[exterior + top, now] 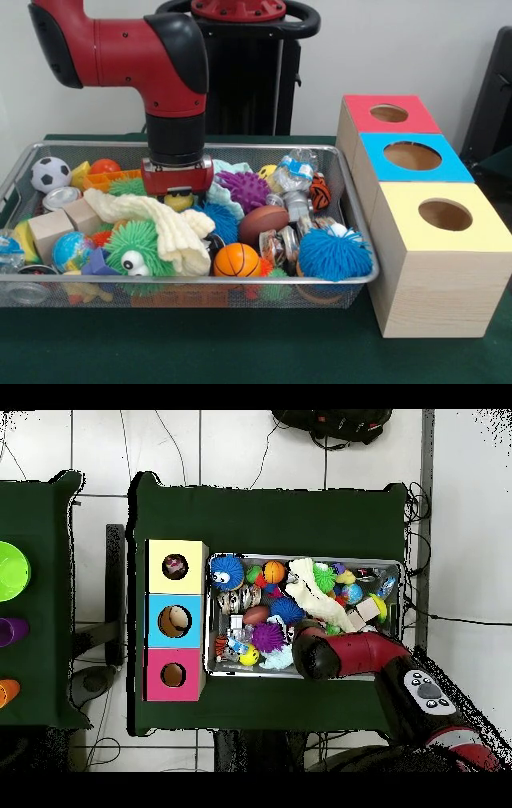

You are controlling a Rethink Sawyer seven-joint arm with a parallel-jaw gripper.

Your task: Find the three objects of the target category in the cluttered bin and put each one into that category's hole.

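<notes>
Front view: wire-mesh bin (pixel 352 210), silver, shallow, on a green-covered table (pixel 240 352), filled with mixed toys. Red and black arm (pixel 152 56) descends from above into the bin's middle; gripper (pixel 178 190) sits low among the contents, its tips hidden by a cream rope toy (pixel 164 228) and surrounding clutter, so whether the jaws are parted or closed cannot be told. Contents noted: soccer ball (pixel 50 173) at the far left corner, globe ball (pixel 72 250), two wooden blocks (pixel 60 224), green fuzzy ball with eyes (pixel 138 252), small basketball (pixel 237 260), brown football (pixel 262 222), purple spiky ball (pixel 244 189), blue fuzzy ball (pixel 334 253) at the near right corner. No multicoloured knotted rope toy can be made out with certainty. Right of the bin, three pale wooden boxes in a row: red-faced box (pixel 390 114) farthest, blue-faced box (pixel 412 156) middle, yellow-faced box (pixel 444 220) nearest, its round hole (pixel 445 214) dark. Overhead view: bin (pixel 398 599) lies beside the three boxes; yellow-faced box (pixel 176 566) at top, with something small visible in its hole (pixel 175 566). Arm (pixel 360 654) reaches in from lower right; gripper concealed beneath it.
</notes>
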